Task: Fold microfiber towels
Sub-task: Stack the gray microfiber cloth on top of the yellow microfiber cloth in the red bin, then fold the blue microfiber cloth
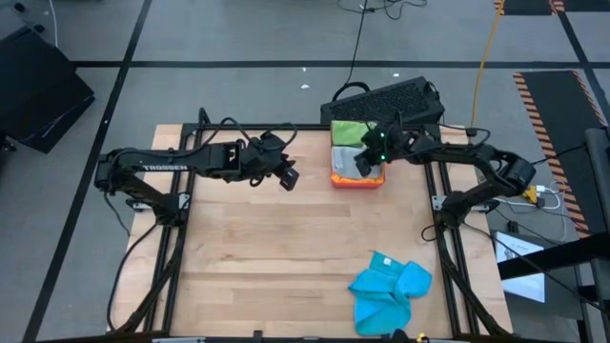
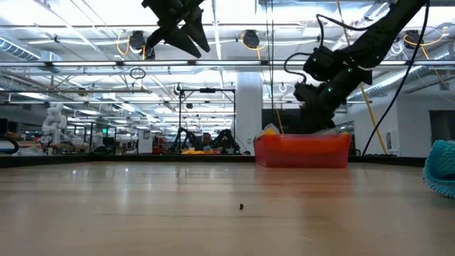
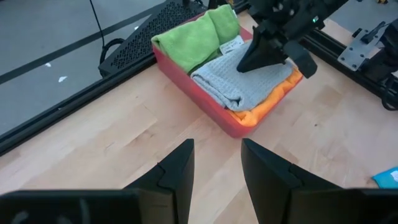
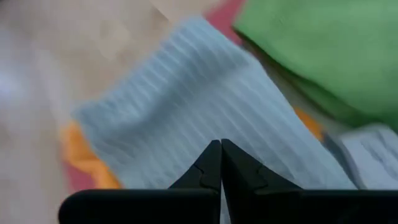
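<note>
A pink-red tray (image 1: 355, 179) at the table's far edge, just right of the middle, holds folded microfiber towels. A bright green towel (image 3: 193, 40) lies at its far end, and a grey towel (image 3: 249, 87) lies on an orange one (image 3: 267, 106). A bright blue towel (image 1: 386, 291) lies crumpled on the table near the front right. My right gripper (image 4: 221, 163) is shut and slants down over the grey towel (image 4: 186, 99). My left gripper (image 3: 216, 165) hangs open above the table's far middle, left of the tray, with nothing between its fingers. My right gripper's shut fingertips (image 3: 244, 64) point slanting down at the top face of the grey towel, near its middle. I cannot tell whether they touch the cloth.
A black keyboard-like slab (image 1: 391, 100) lies just beyond the table's far edge, behind the tray. Dark frame rails (image 1: 443, 205) run along the table's sides. Bare wood (image 1: 276, 257) spreads across the middle and front left.
</note>
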